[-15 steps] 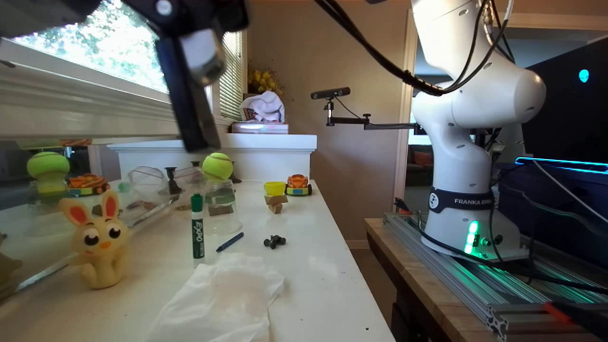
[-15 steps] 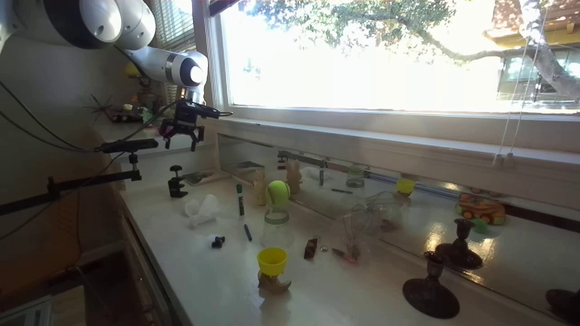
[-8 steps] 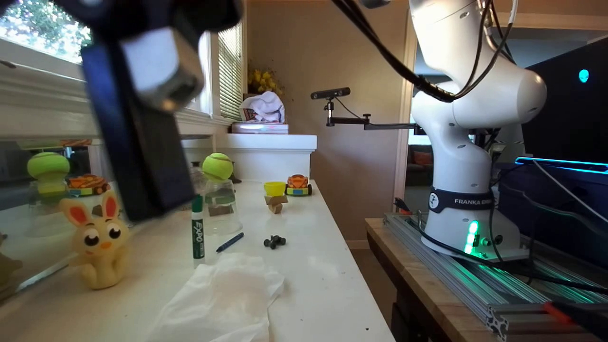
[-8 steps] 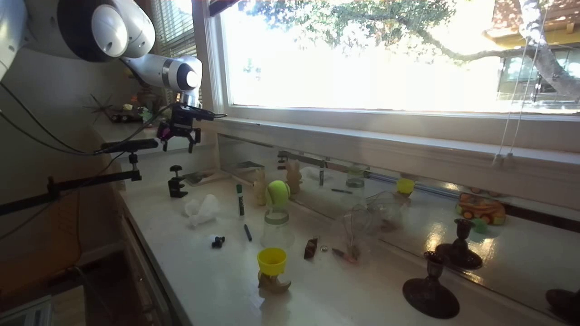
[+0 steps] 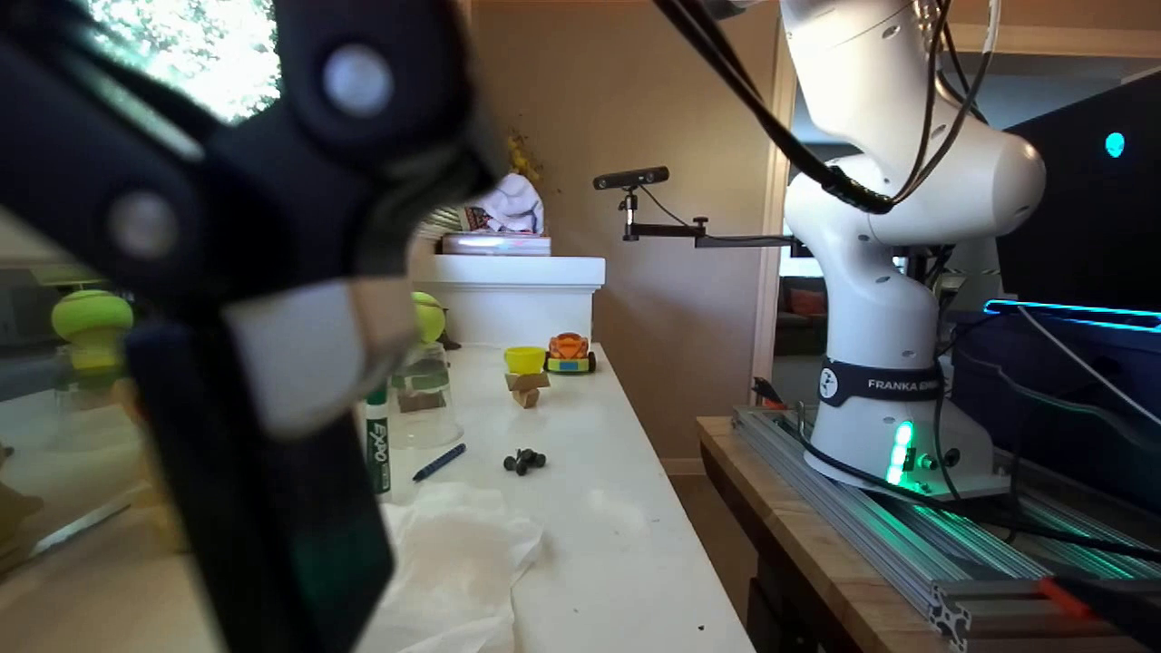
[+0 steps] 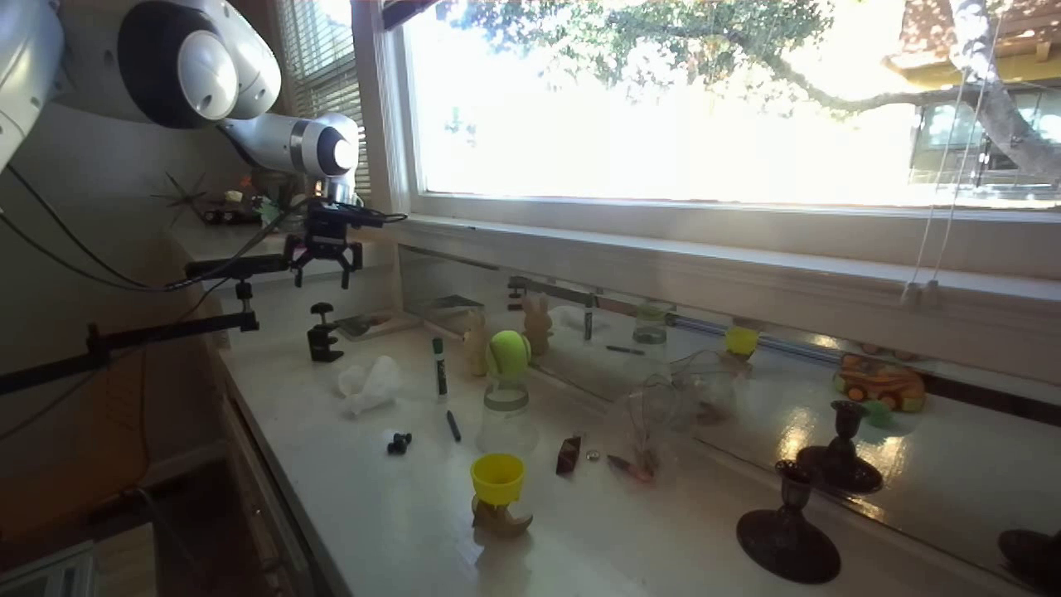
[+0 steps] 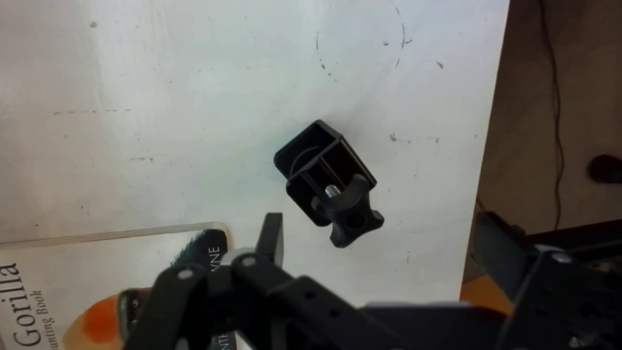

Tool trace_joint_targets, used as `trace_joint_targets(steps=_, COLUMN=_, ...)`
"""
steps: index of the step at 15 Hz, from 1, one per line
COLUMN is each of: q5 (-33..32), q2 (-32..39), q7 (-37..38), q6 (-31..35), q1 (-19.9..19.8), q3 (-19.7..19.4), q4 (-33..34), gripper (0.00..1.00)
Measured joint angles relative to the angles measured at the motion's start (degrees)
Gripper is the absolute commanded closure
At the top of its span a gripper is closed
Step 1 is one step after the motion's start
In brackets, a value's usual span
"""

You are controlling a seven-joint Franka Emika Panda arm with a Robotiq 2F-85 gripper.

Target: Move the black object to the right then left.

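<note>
The black object, a clamp with a four-lobed knob (image 7: pixel 351 214), stands on the white counter (image 6: pixel 373 497) near its far end. It shows upright in an exterior view (image 6: pixel 323 336). It does not show in the exterior view where a large blurred gripper finger (image 5: pixel 272 508) fills the left side. My gripper (image 6: pixel 323 282) is open and empty above the clamp, apart from it. In the wrist view the fingers (image 7: pixel 381 226) are wide apart, with the clamp ahead of them, nearer the left finger. The right finger appears over the counter's edge.
A book (image 7: pixel 112 282) lies beside the clamp. A crumpled white tissue (image 6: pixel 370 385), a green marker (image 6: pixel 439 367) and a small dark knobby thing (image 6: pixel 399 443) are on the counter. A tennis ball (image 6: pixel 507 354) sits on a glass. A camera on a bracket (image 6: pixel 236 267) juts in near the gripper.
My gripper has moved down and slightly left toward the clamp in an exterior view. In an exterior view its finger looms larger and lower. It stays open, and the clamp has not moved.
</note>
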Motion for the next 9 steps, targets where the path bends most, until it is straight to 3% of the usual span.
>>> trace_joint_targets(steps=9, q5=-2.2, q2=0.5, q7=0.4, q6=0.4, q1=1.0, q3=0.1, q4=0.0, gripper=0.0)
